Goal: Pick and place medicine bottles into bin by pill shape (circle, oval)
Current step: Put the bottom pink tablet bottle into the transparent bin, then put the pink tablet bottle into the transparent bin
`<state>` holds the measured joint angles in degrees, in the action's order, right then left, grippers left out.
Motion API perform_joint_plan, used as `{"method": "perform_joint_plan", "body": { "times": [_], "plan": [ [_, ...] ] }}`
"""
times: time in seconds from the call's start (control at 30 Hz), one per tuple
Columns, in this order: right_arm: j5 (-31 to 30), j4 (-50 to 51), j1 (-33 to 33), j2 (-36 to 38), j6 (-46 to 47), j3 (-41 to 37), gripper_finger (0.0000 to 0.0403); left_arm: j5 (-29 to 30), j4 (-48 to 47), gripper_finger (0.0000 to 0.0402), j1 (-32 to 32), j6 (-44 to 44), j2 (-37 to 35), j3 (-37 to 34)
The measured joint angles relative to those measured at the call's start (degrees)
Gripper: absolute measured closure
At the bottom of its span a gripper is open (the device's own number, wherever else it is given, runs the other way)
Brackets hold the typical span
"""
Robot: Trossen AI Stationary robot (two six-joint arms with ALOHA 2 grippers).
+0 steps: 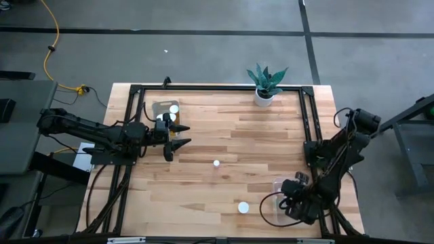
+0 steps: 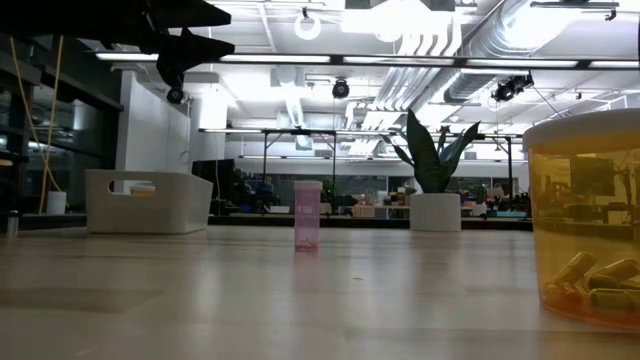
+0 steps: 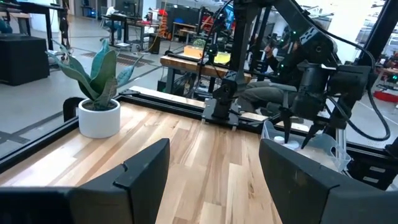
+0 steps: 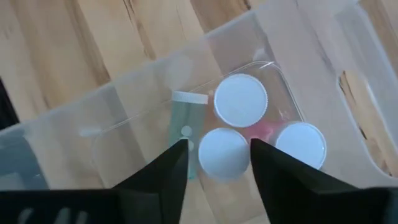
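Our right gripper [image 4: 217, 155] straddles, perhaps barely released, a white-capped bottle [image 4: 222, 154] in the right bin [image 4: 323, 56]; lifting could drag it, while the left gripper [image 1: 178, 135] waits open.

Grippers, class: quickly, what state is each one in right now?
Left gripper: open, holding nothing, above the table.
Right gripper: fingers apart over the bottles in the clear bin; open, gripping nothing.

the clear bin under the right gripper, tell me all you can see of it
The clear bin is a translucent plastic tub with rounded corners and a handle cutout in one wall, resting on the wooden table at its front right corner. Inside it are three upright white-capped medicine bottles clustered together, and a greenish bottle lying on its side beside them. The right gripper hovers directly above, its fingers either side of one cap.
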<state>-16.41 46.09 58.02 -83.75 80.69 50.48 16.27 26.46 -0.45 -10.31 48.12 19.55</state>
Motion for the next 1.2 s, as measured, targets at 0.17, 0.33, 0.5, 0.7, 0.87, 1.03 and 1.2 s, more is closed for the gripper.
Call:
{"method": "perform_joint_plan", "body": {
  "times": [0.17, 0.33, 0.5, 0.7, 0.87, 1.03, 1.2],
  "plan": [
    [2.27, 0.43, -1.21, 5.58, -6.67, 0.0, 0.0189, 0.0, 0.0, 0.0163, 0.0, 0.0, 0.0, 0.02],
    [0.39, 3.09, -2.48, 15.22, -11.05, 0.02, 0.0179, 0.0, 0.0, 0.0163, 0.0, 0.0, 0.0, 0.02],
    [-13.59, 1.67, -8.59, 23.13, -17.41, 0.02, 0.0179, 0.0, -0.02, 0.0163, 0.0, 0.0, 0.0, 0.02],
    [-16.75, -8.09, -22.66, 23.97, -37.53, -0.33, 0.0179, -0.04, -0.02, 0.0163, 0.0, -1.59, 0.0, 0.02],
    [-9.63, -30.94, -33.32, 22.55, -51.49, -8.0, 0.0179, -0.12, -0.02, 0.0163, 0.0, -3.04, 0.0, 0.02],
    [-2.52, -59.12, -42.13, 19.6, -57.3, -18.25, 0.0179, -0.22, -0.02, 0.0163, 0.0, -3.06, 0.0, 0.02],
    [1.88, -66.36, -46.02, 15.62, -63.53, -18.83, 0.0179, -0.8, -0.04, 0.0163, 0.0, -3.04, 0.0, 0.02]
  ]
}}
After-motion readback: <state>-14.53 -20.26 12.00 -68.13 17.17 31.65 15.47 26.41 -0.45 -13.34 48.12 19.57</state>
